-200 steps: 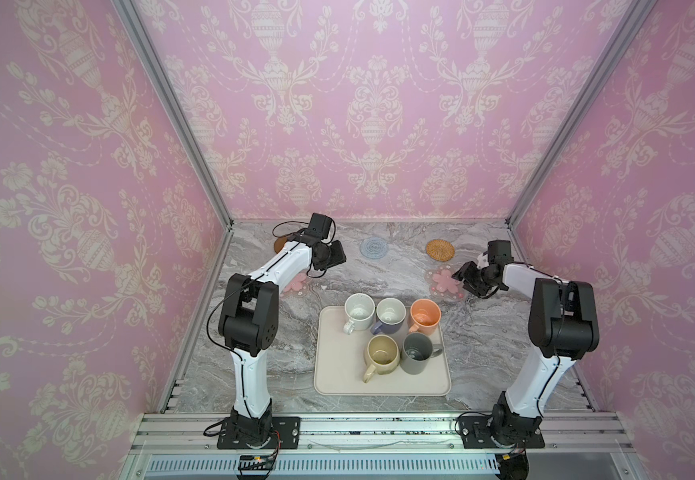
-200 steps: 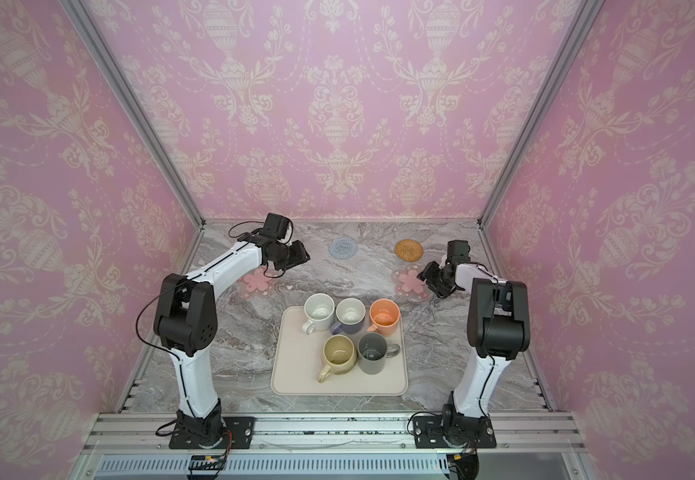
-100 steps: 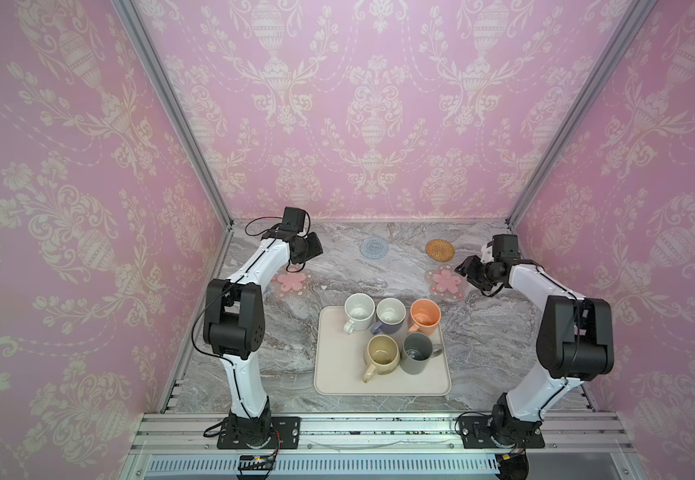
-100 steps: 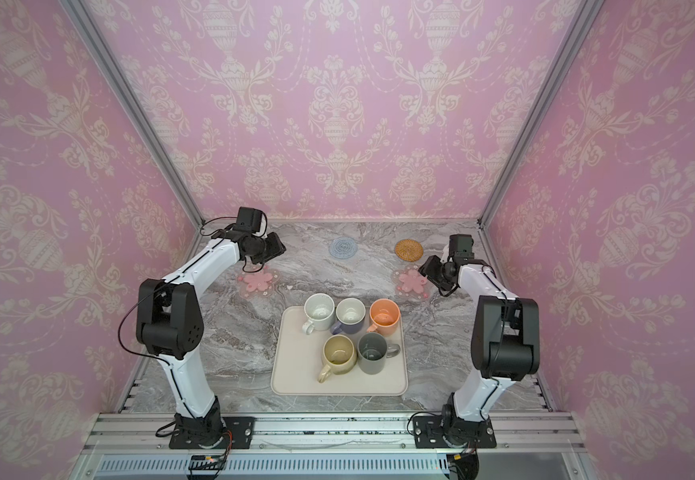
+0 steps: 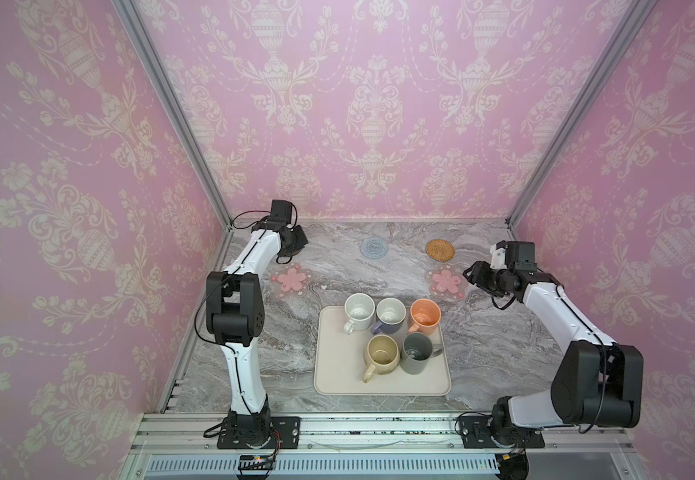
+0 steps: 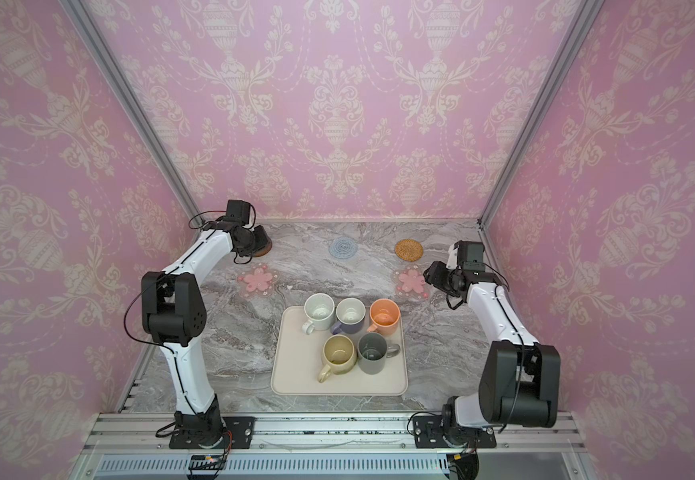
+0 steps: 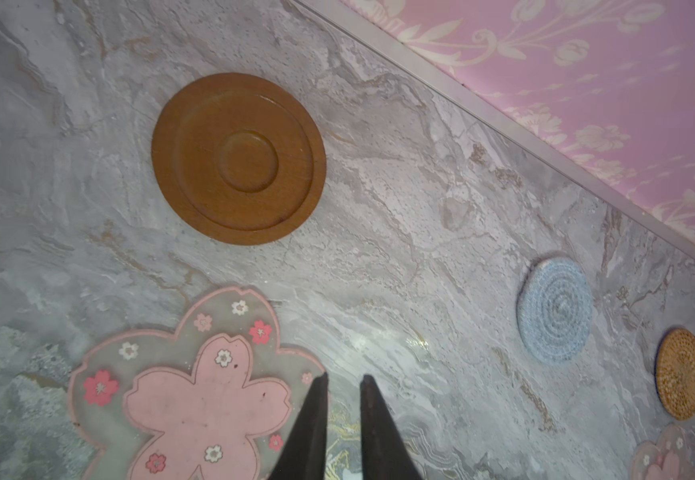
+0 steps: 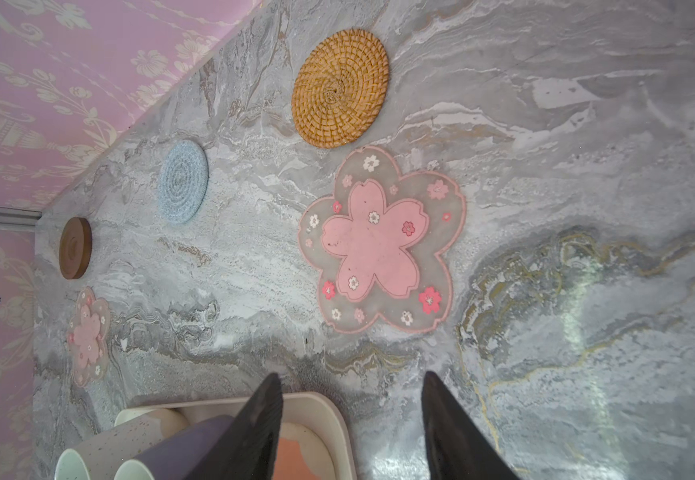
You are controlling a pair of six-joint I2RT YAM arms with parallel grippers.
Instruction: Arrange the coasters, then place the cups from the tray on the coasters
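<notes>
Coasters look laid out; left gripper (image 7: 343,384) hangs nearly pinched, empty, wooden disc (image 7: 238,158) beyond; right gripper (image 8: 352,388) spread, mugs next.

Five coasters (image 5: 372,248) spread flat on marble, five upright mugs (image 5: 391,316) clustered on beige tray (image 5: 337,374)

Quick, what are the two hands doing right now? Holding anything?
Left hand: nearly closed, a thin gap between the fingers, holding nothing.
Right hand: open, holding nothing, poised above the table.
</notes>
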